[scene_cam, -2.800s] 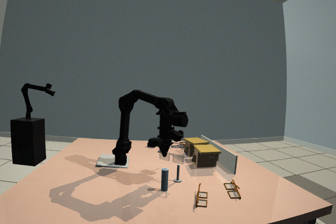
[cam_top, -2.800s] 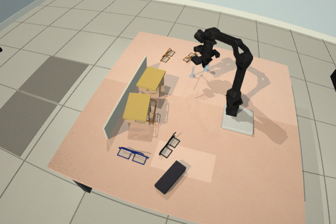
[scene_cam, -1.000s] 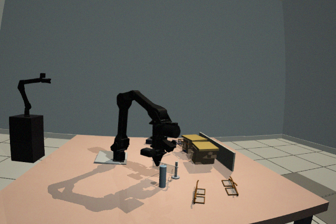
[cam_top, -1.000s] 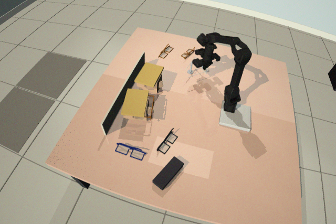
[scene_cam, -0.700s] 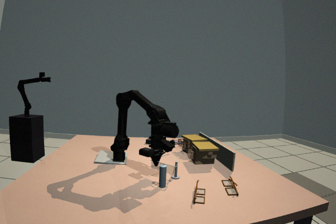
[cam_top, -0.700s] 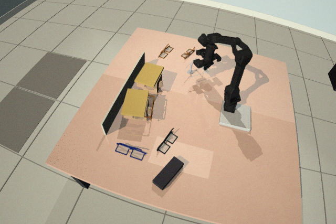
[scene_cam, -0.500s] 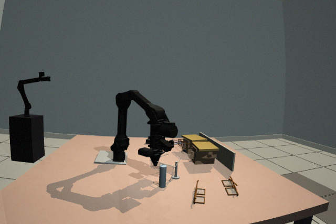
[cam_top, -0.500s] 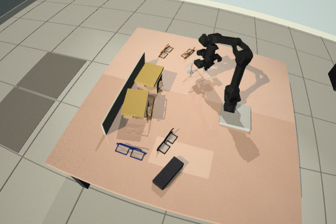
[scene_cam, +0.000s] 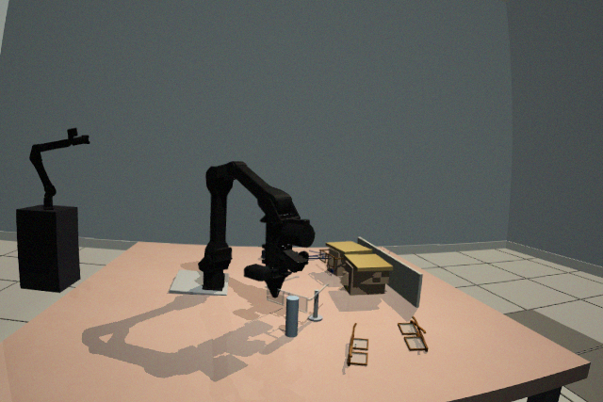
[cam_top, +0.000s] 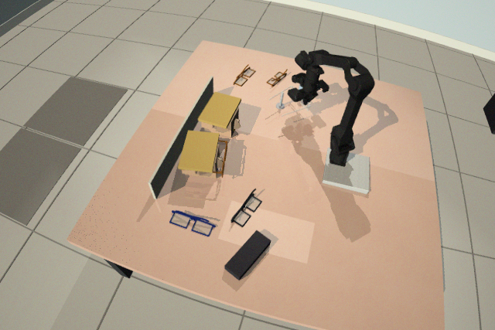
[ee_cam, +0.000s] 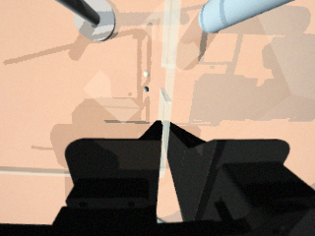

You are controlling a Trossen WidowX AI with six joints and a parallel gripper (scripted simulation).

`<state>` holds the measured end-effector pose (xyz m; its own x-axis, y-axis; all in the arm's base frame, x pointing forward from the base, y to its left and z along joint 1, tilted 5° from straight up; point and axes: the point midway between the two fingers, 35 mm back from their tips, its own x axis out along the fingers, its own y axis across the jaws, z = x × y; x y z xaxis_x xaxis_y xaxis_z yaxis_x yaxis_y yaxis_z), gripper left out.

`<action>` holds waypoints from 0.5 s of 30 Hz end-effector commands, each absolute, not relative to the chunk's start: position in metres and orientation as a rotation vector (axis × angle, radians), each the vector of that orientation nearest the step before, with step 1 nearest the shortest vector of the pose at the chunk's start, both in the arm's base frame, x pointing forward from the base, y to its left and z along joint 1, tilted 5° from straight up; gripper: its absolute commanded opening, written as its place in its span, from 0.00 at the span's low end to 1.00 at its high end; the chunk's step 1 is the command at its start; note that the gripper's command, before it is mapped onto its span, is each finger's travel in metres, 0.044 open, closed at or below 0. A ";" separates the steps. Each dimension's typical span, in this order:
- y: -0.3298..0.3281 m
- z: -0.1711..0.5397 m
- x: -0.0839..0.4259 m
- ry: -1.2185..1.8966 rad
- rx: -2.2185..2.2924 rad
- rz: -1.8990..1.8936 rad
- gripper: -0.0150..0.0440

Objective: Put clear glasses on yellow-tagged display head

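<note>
"How far along are you?"

"Partway, I judge. On the table neither job on the heads is finished: one yellow-topped display head shows no clear frame, and its neighbor, the brown-framed head, wears brown glasses. I can't make out which carries the yellow tag."

"And the clear glasses?"

"The clear glasses are with me, beside the slim post, well apart from both heads. Picking them up looks done. Left for me: carry them over, seat the bridge on the nose, hook both temples behind the ears, straighten them, let go, and leave the other head alone."

"How are you standing?"

"My arm rises from its pale base plate, bends high at the elbow and slopes down to the wrist. From there my pincer points downward, low over the table, closed on a thin part of the clear frame. I can't tell whether the frame clears the post; I'd lift before going sideways, since a temple could snag."
</note>
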<state>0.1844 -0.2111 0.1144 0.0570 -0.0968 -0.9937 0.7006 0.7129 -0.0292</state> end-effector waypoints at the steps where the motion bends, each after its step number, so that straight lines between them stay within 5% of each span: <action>1: -0.209 0.113 0.180 1.398 0.546 -0.650 0.25; 15: -0.205 0.112 0.173 1.398 0.546 -0.650 0.25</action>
